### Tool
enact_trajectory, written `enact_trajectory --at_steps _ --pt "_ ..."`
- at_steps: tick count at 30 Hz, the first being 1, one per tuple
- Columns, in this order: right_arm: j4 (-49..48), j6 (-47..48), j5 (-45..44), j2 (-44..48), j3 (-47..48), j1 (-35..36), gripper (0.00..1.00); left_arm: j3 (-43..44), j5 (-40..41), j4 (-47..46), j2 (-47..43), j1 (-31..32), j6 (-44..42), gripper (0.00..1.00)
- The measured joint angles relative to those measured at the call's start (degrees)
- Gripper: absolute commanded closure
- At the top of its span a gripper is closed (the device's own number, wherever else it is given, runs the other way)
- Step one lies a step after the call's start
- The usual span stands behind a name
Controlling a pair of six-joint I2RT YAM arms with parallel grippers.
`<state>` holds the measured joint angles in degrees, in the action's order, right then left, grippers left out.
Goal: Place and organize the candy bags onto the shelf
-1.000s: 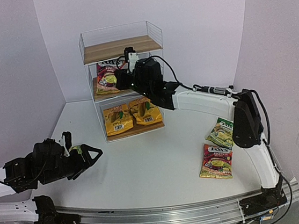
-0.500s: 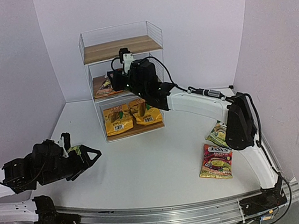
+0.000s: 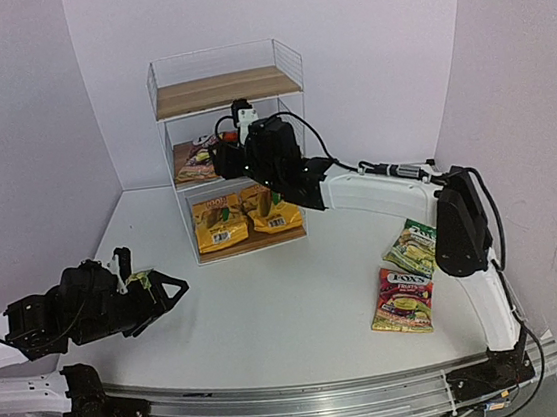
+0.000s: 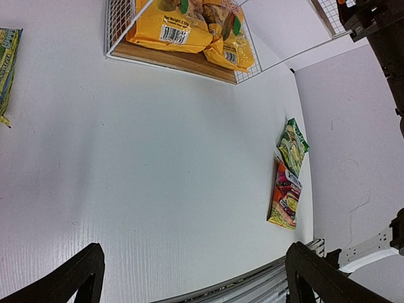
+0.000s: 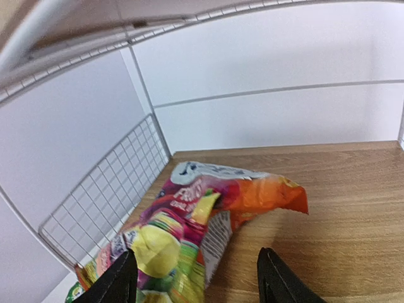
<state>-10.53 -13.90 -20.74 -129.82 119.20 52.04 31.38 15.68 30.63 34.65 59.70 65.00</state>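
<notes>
The shelf [image 3: 225,89] stands at the back of the table. A red-magenta candy bag [image 3: 195,160] lies crumpled on its middle board [image 5: 341,208], towards the left wire side. My right gripper [image 3: 220,158] reaches into that tier, open, its fingers either side of the red bag's [image 5: 189,233] near end. Two yellow bags [image 3: 222,222] [image 3: 274,209] lean on the bottom board. A green bag [image 3: 412,246] and another red bag [image 3: 403,300] lie on the table at the right. My left gripper [image 3: 167,287] hovers open and empty at the near left, beside a green bag [image 3: 144,279].
The right arm [image 3: 377,187] stretches across the table from its right-hand base to the shelf. Purple walls close in the back and both sides. A metal rail [image 3: 311,401] runs along the near edge. The shelf's top board carries nothing.
My right gripper carried the red bag into the middle tier, opened and let go; the bag now lies on the board. The gripper has drawn back slightly. The left arm has not moved.
</notes>
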Motion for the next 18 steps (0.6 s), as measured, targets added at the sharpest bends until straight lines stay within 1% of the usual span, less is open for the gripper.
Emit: enact_trajectory --at_steps 5,9,14,18 --pt "1.89 -1.86 -0.10 4.21 -6.19 -0.21 0.36 0.00 -0.04 -0.10 0.00 0.00 -0.08 0.00" --pt "2.73 -3.85 2.00 6.87 -8.57 -0.39 0.36 -0.02 -0.08 -0.54 0.02 0.00 -0.21 0.00" --pt "2.87 -8.19 4.53 11.10 -13.22 -0.36 0.41 -0.04 -0.09 -1.24 0.02 0.00 -0.42 0.00" --pt "3.00 -11.90 5.86 13.42 -16.63 -0.36 0.43 -0.40 -0.19 -1.44 -0.02 0.00 -0.43 0.00"
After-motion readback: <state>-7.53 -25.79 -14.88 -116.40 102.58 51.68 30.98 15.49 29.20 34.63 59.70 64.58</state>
